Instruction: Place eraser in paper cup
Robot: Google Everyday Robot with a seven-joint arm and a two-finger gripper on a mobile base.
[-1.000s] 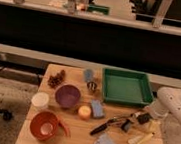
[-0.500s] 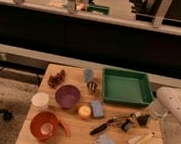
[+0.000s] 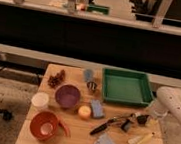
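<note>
1. Camera view: you have the gripper (image 3: 146,118) low over the right end of the wooden table (image 3: 74,141), just below the front right corner of the green tray (image 3: 125,101); the white arm (image 3: 173,101) comes in from the right edge.
2. Its fingers are pressed together, pinching the eraser (image 3: 141,119), a small dark block at the tips; you cannot tell whether the block is off the wood.
3. A small black clip-like piece (image 3: 126,125) lies just left of the eraser; a long black-handled tool (image 3: 104,128) stretches further left.
4. The paper cup (image 3: 35,122) sits well apart, at the left edge, upright; the purple bowl (image 3: 59,93) stands behind it.
</note>
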